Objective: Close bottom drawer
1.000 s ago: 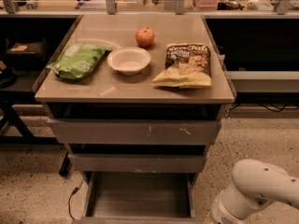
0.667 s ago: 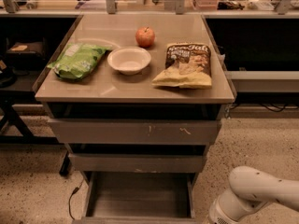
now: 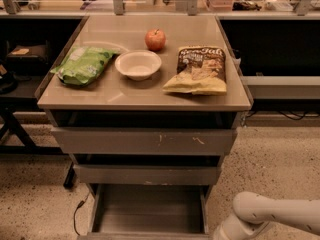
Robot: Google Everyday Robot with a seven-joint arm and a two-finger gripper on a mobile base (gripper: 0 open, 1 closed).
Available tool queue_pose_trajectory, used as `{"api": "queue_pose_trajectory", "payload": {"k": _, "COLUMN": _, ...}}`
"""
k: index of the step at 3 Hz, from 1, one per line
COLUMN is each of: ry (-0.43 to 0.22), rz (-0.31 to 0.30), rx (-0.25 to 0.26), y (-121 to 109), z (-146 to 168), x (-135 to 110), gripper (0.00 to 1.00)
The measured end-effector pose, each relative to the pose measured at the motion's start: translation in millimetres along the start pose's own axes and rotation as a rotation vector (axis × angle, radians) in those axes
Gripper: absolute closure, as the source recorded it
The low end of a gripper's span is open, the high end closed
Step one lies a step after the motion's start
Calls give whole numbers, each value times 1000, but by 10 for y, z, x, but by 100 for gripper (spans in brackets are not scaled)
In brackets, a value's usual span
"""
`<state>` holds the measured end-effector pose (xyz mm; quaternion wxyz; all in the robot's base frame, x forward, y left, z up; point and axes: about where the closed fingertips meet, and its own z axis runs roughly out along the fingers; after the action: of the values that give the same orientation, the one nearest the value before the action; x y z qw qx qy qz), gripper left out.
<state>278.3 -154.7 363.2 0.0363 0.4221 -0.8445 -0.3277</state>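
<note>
The bottom drawer (image 3: 148, 211) is pulled out at the foot of the grey cabinet, its shallow tray open and empty; its front edge runs along the frame's bottom edge. Above it sit the mid-width drawer front (image 3: 147, 174) and the widest drawer front (image 3: 144, 141) with pale scratch marks. My white arm (image 3: 272, 215) enters from the lower right, just right of the open drawer. The gripper itself is below the frame's edge and out of view.
On the cabinet top (image 3: 115, 95) lie a green bag (image 3: 82, 65), a white bowl (image 3: 138, 64), a red apple (image 3: 155, 39) and a chip bag (image 3: 198, 69). Dark shelving stands on both sides. A cable (image 3: 76, 215) lies on the speckled floor at left.
My arm has shifted slightly left and lower toward the drawer's right side. The drawers and the things on top have not moved.
</note>
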Motion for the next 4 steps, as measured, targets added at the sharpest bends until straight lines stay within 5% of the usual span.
{"api": "queue_pose_trajectory", "payload": {"k": 2, "ry": -21, "rz": -4, "rx": -69, "y": 5, "z": 222, "x": 60, "gripper": 100}}
{"api": "queue_pose_trajectory", "payload": {"k": 4, "ry": -138, "rz": -150, "rx": -126, "y": -176, "z": 575, "x": -99, "gripper": 100}}
